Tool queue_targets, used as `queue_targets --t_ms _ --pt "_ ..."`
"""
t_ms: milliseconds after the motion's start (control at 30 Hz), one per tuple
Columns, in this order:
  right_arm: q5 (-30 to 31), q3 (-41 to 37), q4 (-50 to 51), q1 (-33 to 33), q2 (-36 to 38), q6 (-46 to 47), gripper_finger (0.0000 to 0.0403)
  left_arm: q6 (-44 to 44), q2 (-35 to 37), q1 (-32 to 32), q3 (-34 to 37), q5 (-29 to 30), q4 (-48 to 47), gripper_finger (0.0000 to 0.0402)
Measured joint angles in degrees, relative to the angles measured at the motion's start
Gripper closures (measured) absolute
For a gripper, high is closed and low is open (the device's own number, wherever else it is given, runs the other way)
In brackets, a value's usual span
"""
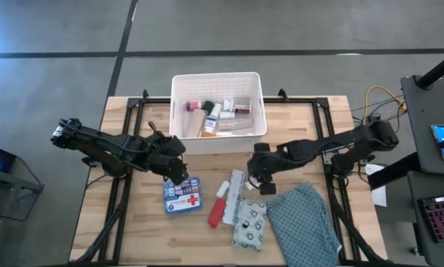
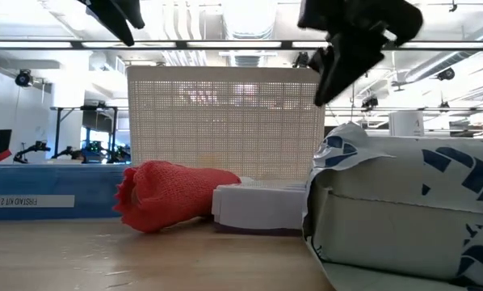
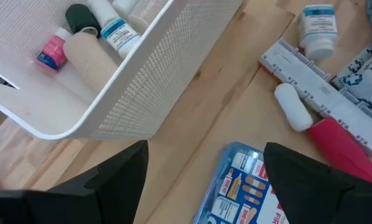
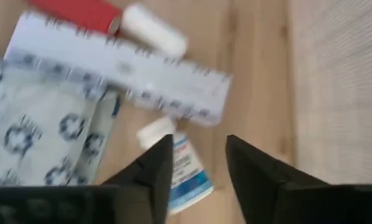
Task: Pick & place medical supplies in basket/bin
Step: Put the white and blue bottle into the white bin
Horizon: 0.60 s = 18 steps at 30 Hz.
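Observation:
The white basket (image 1: 179, 111) stands at the table's far middle and holds several supplies. My left gripper (image 3: 204, 149) hangs open above the bare wood between the basket's near wall (image 3: 167, 68) and the blue first-aid box (image 1: 183, 194). My right gripper (image 4: 199, 143) hovers above a white pill bottle (image 4: 187, 175) that lies on its side on the table. Its fingers are a narrow gap apart, and wood shows between the bottle and one finger. A long white pill organizer (image 4: 124, 68), a red-and-white roll (image 1: 220, 204) and a patterned pouch (image 1: 250, 222) lie beside the bottle.
A teal patterned cloth (image 1: 304, 222) lies at the near right. The basket holds a pink-capped bottle (image 3: 52, 53), a tan roll (image 3: 93, 59) and white bottles (image 3: 114, 31). Bare wood shows at the table's near left and far corners.

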State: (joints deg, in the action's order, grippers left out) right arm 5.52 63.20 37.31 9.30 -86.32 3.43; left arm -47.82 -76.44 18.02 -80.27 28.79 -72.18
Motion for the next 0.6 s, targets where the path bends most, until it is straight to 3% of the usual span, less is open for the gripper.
queue_targets --t_ms 100,333,600 --pt "-2.6 -2.3 0.1 0.2 -0.4 -0.7 0.0221 -0.8 0.0 0.0 0.1 0.0 0.0 0.0107" --pt "-2.1 -5.9 -2.9 1.5 -3.3 -5.4 0.0108 -1.0 0.0 0.0 0.2 0.3 0.0 0.0107" --pt "-0.6 -6.3 -6.2 1.4 -9.9 -12.9 0.0036 -2.4 -0.1 0.0 0.4 0.3 0.1 0.0107"
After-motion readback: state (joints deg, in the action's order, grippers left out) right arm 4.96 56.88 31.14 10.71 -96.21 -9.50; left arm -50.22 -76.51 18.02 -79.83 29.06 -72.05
